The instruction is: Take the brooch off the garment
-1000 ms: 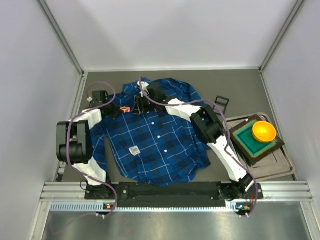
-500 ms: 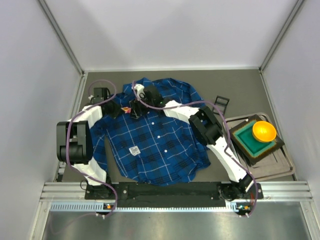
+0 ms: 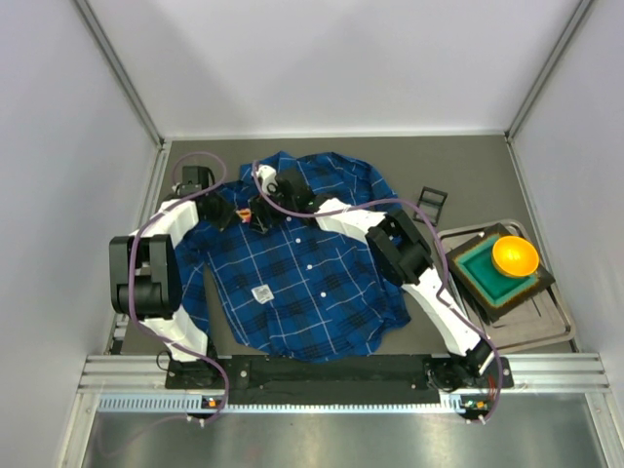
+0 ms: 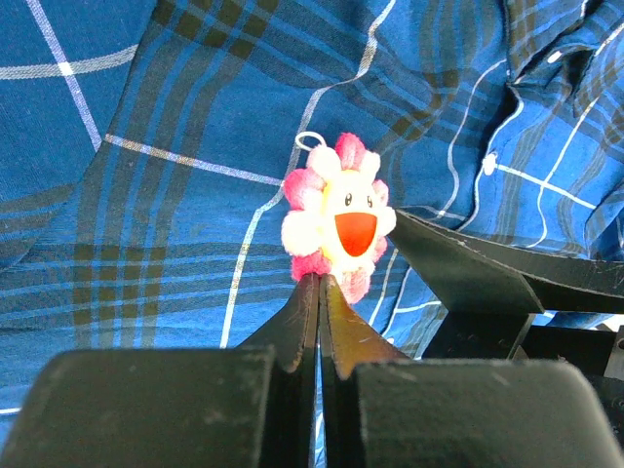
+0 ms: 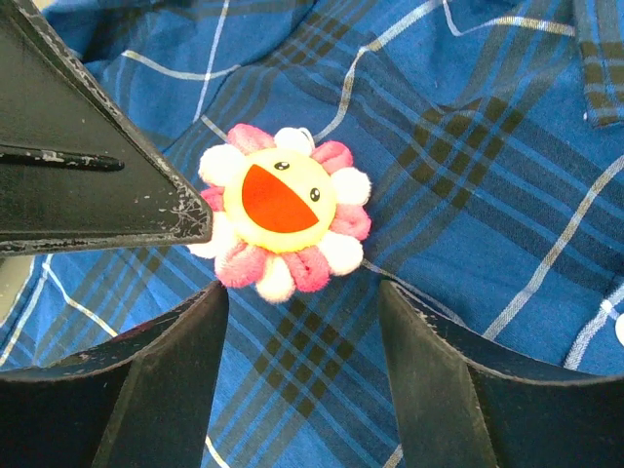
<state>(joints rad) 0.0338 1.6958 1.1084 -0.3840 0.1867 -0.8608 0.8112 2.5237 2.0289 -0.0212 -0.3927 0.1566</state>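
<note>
pink brooch [image 5: 283, 207] on plaid garment [image 3: 312, 283] — left gripper [image 4: 320, 281] closed at edge, right gripper [image 5: 300, 289] spread wide

Nothing really readable here, folks. The only printed thing is a white square tag [image 3: 261, 292] on the garment [image 3: 322, 292], well apart from the right gripper [image 3: 259, 216] on its arm-base side, print too tiny to read.

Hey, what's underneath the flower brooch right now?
The garment's blue plaid fabric shows all around the brooch, so cloth lies under it. Any pin or clasp at its back is covered by the flower face and cannot be seen.
</note>
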